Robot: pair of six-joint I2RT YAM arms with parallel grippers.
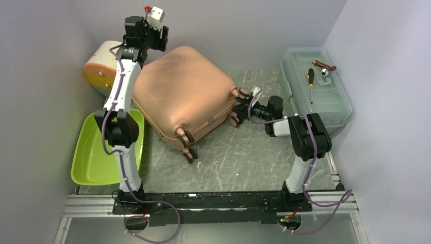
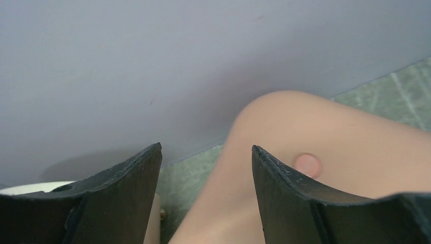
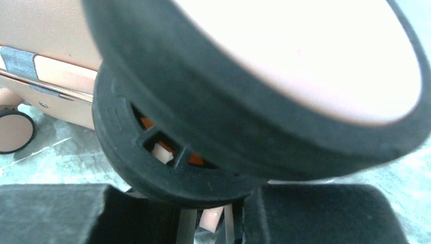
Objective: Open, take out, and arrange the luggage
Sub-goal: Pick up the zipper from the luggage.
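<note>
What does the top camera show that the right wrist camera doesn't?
Only the top view shows the whole closed luggage, the green tray, the cream box and the translucent toolbox with a screwdriver on its lid. Only the right wrist view shows one wheel up close, with an orange part behind its spokes. Both show the pink shell, dark wheels and the marbled table.

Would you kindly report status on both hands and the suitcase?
Left hand open over far corner of suitcase. Right hand at a wheel, grip unclear. Suitcase closed, flat on table.
</note>
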